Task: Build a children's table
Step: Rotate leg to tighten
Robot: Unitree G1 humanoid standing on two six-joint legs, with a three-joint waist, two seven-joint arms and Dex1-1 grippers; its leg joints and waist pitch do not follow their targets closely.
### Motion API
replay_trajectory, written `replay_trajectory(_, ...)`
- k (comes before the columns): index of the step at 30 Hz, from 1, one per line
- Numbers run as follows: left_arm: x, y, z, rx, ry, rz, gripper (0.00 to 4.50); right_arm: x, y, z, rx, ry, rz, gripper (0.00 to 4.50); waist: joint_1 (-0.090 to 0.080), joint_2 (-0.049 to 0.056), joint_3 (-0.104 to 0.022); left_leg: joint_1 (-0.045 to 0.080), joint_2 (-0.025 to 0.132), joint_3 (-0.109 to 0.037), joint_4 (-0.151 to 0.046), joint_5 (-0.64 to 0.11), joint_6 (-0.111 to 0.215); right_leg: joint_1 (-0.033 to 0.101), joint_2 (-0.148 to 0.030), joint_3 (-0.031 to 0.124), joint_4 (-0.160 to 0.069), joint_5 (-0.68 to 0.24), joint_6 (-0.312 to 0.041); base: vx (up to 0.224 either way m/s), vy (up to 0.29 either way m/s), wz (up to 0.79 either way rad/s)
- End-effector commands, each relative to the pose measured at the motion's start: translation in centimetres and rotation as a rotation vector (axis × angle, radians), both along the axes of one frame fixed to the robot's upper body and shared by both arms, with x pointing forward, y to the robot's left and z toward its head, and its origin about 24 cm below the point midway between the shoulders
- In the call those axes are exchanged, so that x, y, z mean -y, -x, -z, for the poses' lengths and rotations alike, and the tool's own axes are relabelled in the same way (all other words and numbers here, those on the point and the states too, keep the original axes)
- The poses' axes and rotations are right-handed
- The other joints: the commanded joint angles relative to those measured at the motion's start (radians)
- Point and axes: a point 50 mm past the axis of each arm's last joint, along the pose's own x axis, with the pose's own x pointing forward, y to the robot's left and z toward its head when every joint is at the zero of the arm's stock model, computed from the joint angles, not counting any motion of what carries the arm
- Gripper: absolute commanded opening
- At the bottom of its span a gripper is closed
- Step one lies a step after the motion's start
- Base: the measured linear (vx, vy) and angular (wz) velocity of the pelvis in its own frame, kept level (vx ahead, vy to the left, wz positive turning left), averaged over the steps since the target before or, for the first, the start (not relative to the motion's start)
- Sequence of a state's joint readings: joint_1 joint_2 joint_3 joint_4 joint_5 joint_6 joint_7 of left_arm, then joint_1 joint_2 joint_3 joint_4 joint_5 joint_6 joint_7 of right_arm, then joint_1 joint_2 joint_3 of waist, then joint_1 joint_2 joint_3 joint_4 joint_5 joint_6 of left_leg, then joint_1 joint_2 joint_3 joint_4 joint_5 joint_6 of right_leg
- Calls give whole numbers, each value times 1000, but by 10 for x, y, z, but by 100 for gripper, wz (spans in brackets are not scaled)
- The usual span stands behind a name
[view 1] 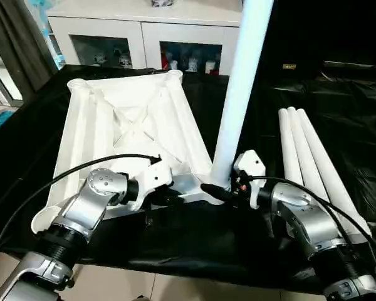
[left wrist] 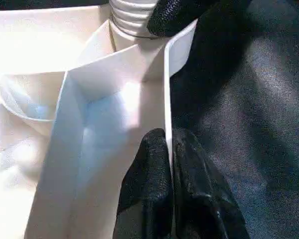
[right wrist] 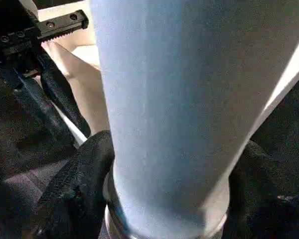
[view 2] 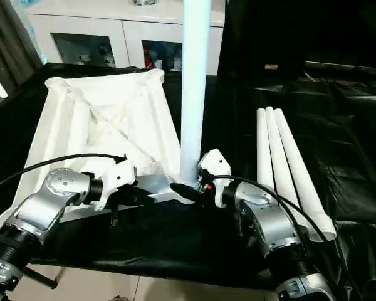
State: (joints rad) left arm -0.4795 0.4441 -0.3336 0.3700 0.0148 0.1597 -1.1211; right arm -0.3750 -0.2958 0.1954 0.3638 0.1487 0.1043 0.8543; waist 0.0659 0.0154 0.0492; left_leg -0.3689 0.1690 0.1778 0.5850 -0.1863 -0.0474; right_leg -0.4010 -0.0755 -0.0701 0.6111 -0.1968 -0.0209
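Your left gripper (left wrist: pixel 169 164) is pinching the near rim of the upturned tabletop (view 1: pixel 131 119), fingers closed on it. The tabletop is lying underside up on the black cloth (view 1: pixel 313 94). Your right gripper (right wrist: pixel 164 199) is wrapping its fingers around the upright leg (view 1: pixel 241 88) standing in the near corner socket. Three spare legs (view 1: pixel 313 163) are lying side by side, right of it.

Home room — white glass-door cabinet (view 1: pixel 144 37) with trinkets, curtain (view 1: pixel 22 44), tiled floor.
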Motion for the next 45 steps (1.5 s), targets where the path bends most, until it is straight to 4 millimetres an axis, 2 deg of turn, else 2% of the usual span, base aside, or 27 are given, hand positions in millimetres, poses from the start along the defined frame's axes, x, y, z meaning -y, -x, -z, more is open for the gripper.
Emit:
replay_trajectory(1, 1, 5, 5, -20, -30, 35, 0, 1, 4, 4, -22, 19, -18, 275, 3, -7, -63, 6, 59, -19, -61, -130, 75, 58, -76, 54, -65, -97, -232, 0, 0, 0)
replay_trajectory(7, 1, 5, 6, -22, -32, 23, 0, 1, 6, 11, -55, 15, 9, 273, 3, -8, -63, 5, 58, -18, -60, -130, 74, 59, -76, 54, -64, -93, -234, 0, 0, 0)
replay_trajectory(10, 7, -1, 9, -7, -24, -50, 0, 4, 0, 27, -121, -28, 207, 272, 1, -5, -60, 9, 61, -20, -65, -157, 60, 55, -77, 54, -70, -128, -234, 0, 0, 0)
replay_trajectory(11, 11, -4, 10, 5, -16, -88, 0, 4, -2, 34, -140, -37, 293, 272, -3, -6, -57, 10, 60, -19, -66, -183, 44, 53, -76, 54, -74, -173, -227, 0, 0, 0)
replay_trajectory(12, 16, -8, 11, 14, -9, -126, 0, 2, -4, 39, -154, -52, 373, 272, -6, -6, -51, 12, 60, -21, -72, -231, 23, 50, -77, 53, -83, -260, -210, 0, 0, 0)
replay_trajectory(13, 19, -10, 12, 20, -6, -149, 0, 1, -5, 43, -164, -62, 424, 272, -8, -4, -44, 21, 58, -24, -76, -300, 0, 44, -79, 51, -96, -391, -179, 0, 0, 0)
replay_trajectory(14, 26, -12, 12, 29, 1, -173, 0, -1, -8, 47, -188, -84, 509, 272, -11, -5, -42, 26, 59, -25, -75, -331, -9, 41, -82, 52, -103, -438, -168, 0, 0, 0)
replay_trajectory(15, 34, -15, 13, 36, 11, -208, 0, -6, -11, 50, -212, -106, 578, 272, -14, -2, -36, 36, 56, -31, -78, -395, -26, 35, -83, 48, -114, -544, -133, 0, 0, 0)
replay_trajectory(16, 40, -18, 13, 42, 18, -234, 0, -10, -13, 52, -226, -114, 626, 272, -18, -5, -36, 44, 54, -36, -77, -435, -36, 30, -86, 46, -125, -615, -101, 0, 0, 0)
replay_trajectory(18, 54, -22, 12, 62, 19, -287, 0, -20, -17, 55, -253, -126, 711, 272, -26, -5, -38, 41, 52, -39, -79, -444, -42, 28, -84, 44, -129, -636, -81, 0, 0, 0)
replay_trajectory(19, 61, -24, 11, 72, 22, -307, 0, -25, -19, 54, -253, -127, 739, 272, -27, 0, -40, 44, 54, -41, -79, -453, -43, 27, -84, 42, -132, -625, -77, 0, 0, 0)
replay_trajectory(20, 61, -24, 11, 72, 22, -307, 0, -25, -19, 54, -253, -127, 739, 272, -30, -1, -41, 42, 54, -42, -81, -456, -41, 29, -83, 40, -131, -609, -78, 0, 0, 0)
replay_trajectory(21, 73, -24, 9, 78, 34, -318, 0, -35, -24, 52, -253, -131, 761, 272, -30, 0, -45, 34, 55, -43, -85, -441, -34, 37, -84, 41, -128, -562, -85, 0, 0, 0)
replay_trajectory(24, 81, -21, 7, 76, 51, -290, 0, -44, -29, 47, -227, -114, 743, 272, -34, -1, -46, 28, 56, -41, -87, -434, -27, 35, -83, 45, -120, -497, -111, 0, 0, 0)
replay_trajectory(27, 79, -20, 8, 84, 42, -288, 0, -46, -30, 45, -212, -129, 727, 272, -33, -6, -47, 27, 54, -38, -86, -424, -13, 35, -83, 49, -119, -469, -120, 0, 0, 0)
replay_trajectory(29, 75, -21, 9, 89, 33, -293, 0, -48, -30, 43, -199, -148, 712, 272, -32, -4, -48, 26, 55, -36, -86, -413, -7, 35, -84, 51, -118, -455, -128, 0, 0, 0)
replay_trajectory(30, 72, -21, 9, 90, 29, -296, 0, -49, -30, 41, -193, -169, 691, 307, -31, -5, -47, 25, 55, -35, -86, -406, -4, 36, -84, 51, -118, -454, -130, 0, 0, 0)
replay_trajectory(31, 70, -21, 9, 90, 26, -300, 0, -49, -31, 39, -178, -176, 680, 307, -29, -3, -48, 24, 55, -35, -85, -398, 0, 37, -86, 52, -117, -448, -133, 0, 0, 0)
replay_trajectory(33, 66, -21, 9, 88, 24, -299, 0, -50, -32, 35, -150, -188, 640, 342, -29, -4, -48, 24, 56, -34, -86, -394, 4, 36, -85, 52, -117, -450, -135, 0, 0, 0)
replay_trajectory(35, 62, -20, 10, 88, 20, -283, 0, -49, -32, 31, -128, -196, 586, 347, -30, -3, -48, 20, 56, -35, -87, -391, 7, 39, -84, 51, -115, -439, -139, 0, 0, 0)
replay_trajectory(36, 54, -19, 11, 78, 8, -263, 0, -46, -31, 24, -98, -195, 493, 361, -29, -5, -48, 17, 56, -35, -88, -385, 14, 43, -83, 51, -115, -432, -137, 0, 0, 0)
replay_trajectory(38, 51, -18, 11, 73, 2, -258, 0, -44, -30, 21, -88, -189, 455, 361, -24, -6, -51, 18, 57, -31, -87, -346, 27, 45, -81, 54, -111, -387, -142, 0, 0, 0)
replay_trajectory(40, 39, -16, 13, 58, -10, -233, 0, -31, -24, 14, -55, -159, 337, 361, -20, -6, -53, 12, 57, -30, -86, -289, 40, 54, -79, 54, -103, -322, -159, 0, 0, 0)
replay_trajectory(41, 39, -16, 13, 58, -10, -233, 0, -31, -24, 14, -55, -159, 337, 361, -21, -7, -55, 11, 59, -28, -85, -278, 46, 53, -79, 55, -100, -302, -164, 0, 0, 0)
replay_trajectory(42, 32, -14, 13, 53, -12, -200, 0, -21, -20, 13, -8, -80, 276, 361, -16, -2, -56, 13, 60, -26, -82, -253, 51, 52, -80, 54, -99, -266, -176, 51, -14, 1)
replay_trajectory(43, 28, -12, 13, 49, -16, -181, 0, -15, -16, 13, 3, -51, 235, 361, -16, -5, -60, 10, 59, -24, -78, -216, 57, 56, -79, 54, -90, -204, -195, 51, -14, 1)
replay_trajectory(45, 20, -8, 12, 28, -13, -131, 0, -6, -10, 11, -5, -31, 161, 361, -12, -6, -62, 8, 58, -21, -74, -175, 76, 59, -78, 54, -83, -138, -212, 26, -6, 1)
